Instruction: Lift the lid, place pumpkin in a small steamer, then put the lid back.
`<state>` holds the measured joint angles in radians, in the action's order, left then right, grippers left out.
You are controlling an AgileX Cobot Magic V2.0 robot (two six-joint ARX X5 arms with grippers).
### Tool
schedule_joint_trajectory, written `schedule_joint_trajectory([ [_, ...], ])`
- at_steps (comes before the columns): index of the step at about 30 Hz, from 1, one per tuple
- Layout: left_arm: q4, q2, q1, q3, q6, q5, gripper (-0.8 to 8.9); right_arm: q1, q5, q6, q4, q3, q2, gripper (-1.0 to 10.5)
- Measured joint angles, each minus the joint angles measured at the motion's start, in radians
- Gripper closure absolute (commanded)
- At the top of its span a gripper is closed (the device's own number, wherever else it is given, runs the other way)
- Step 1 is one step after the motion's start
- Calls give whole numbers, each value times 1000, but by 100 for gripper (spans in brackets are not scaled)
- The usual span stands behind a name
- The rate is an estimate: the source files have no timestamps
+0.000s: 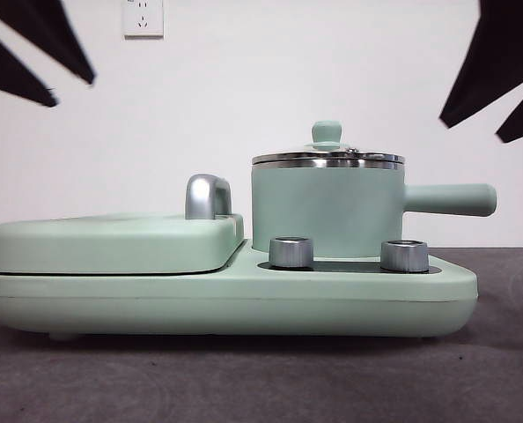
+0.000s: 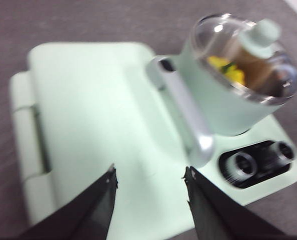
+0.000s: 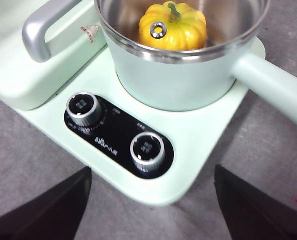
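The small steamer (image 1: pixel 327 211) stands on the right side of a mint-green cooker base, its long handle (image 1: pixel 451 199) pointing right. The lid (image 1: pixel 326 157) sits closed on its chrome rim, knob upright. Through the glass of the lid (image 2: pixel 223 45) the pumpkin (image 2: pixel 228 70) shows inside the steamer (image 2: pixel 223 107). The right wrist view looks down on the pumpkin (image 3: pixel 181 30) in the steamer (image 3: pixel 173 82). My left gripper (image 2: pixel 151 172) hangs open above the flat cover. Open too, my right gripper (image 3: pixel 152 172) is above the cooker's front edge. In the front view they are black tips at the top left (image 1: pixel 72 88) and top right (image 1: pixel 471 130).
A wide flat mint-green hinged cover (image 1: pixel 112 242) with a chrome handle (image 1: pixel 207 196) fills the cooker's left half. Two chrome dials (image 3: pixel 83 109) (image 3: pixel 147 149) sit on a black panel in front of the steamer. Grey tabletop (image 1: pixel 244 379) surrounds the cooker; a white wall stands behind.
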<state>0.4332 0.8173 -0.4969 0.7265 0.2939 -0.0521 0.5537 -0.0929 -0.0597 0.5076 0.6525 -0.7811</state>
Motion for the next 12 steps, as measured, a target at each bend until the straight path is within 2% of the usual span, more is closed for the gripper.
schedule_joint_trajectory([
  [9, 51, -47, 22, -16, 10, 4, 589, 0, -11, 0, -56, 0, -69, 571],
  [12, 51, -46, 22, -16, 9, 4, 609, 0, -16, 0, -61, 0, -66, 646],
])
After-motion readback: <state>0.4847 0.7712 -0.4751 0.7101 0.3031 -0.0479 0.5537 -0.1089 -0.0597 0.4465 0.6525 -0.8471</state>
